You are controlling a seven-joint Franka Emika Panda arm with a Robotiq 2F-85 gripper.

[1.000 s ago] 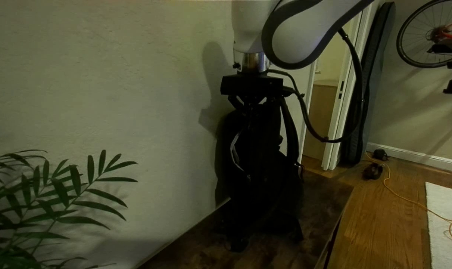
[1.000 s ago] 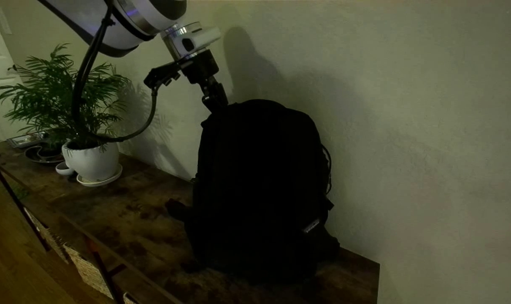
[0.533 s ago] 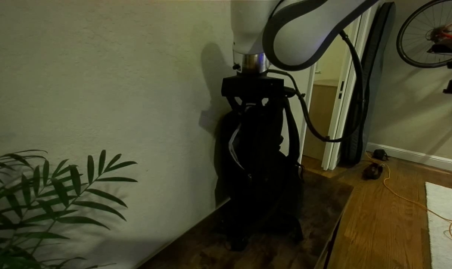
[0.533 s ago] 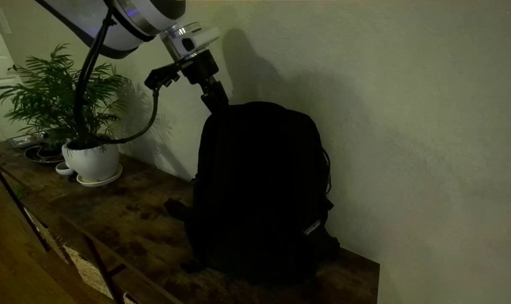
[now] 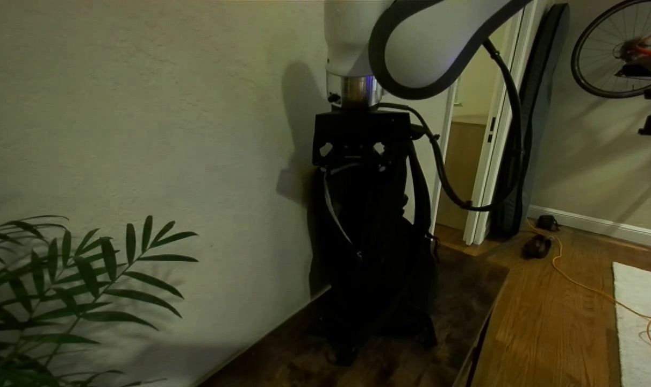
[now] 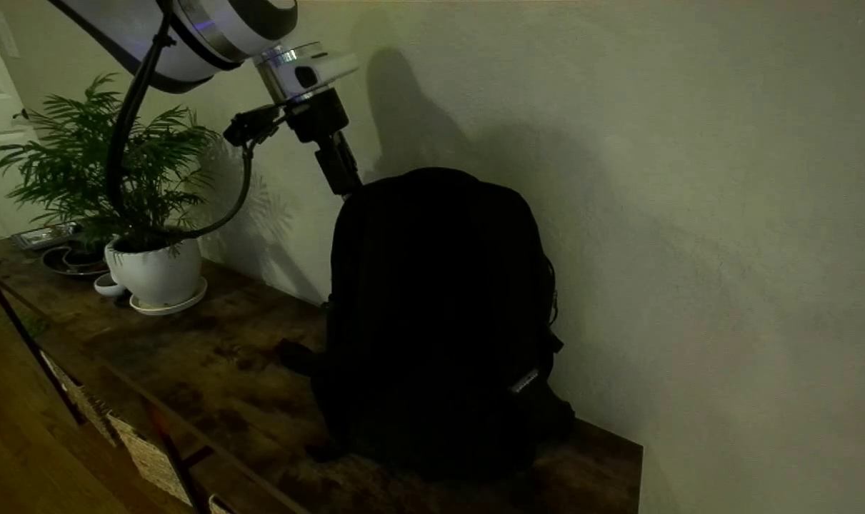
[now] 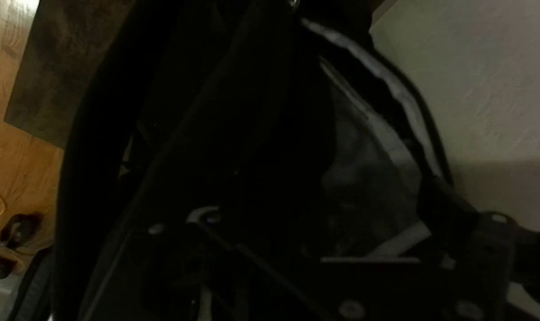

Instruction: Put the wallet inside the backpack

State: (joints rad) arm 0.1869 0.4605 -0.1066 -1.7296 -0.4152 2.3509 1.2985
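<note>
From opposite sides, both exterior views frame a black fabric backpack (image 6: 439,321) on a brown wooden tabletop (image 6: 211,360); the wrist view peers closely down into it.

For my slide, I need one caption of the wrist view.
Dark backpack gaping open, grey interior showing; pale wall at image right, wooden floor at left.

Brown table (image 6: 218,364), black backpack (image 6: 439,321), white plant pot (image 6: 155,273) on saucer (image 6: 168,310), small bowl (image 6: 108,287)

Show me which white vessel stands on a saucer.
The large pot with the leafy plant, in an exterior view: a white saucer shows beneath it. The small bowl beside it shows none.
</note>
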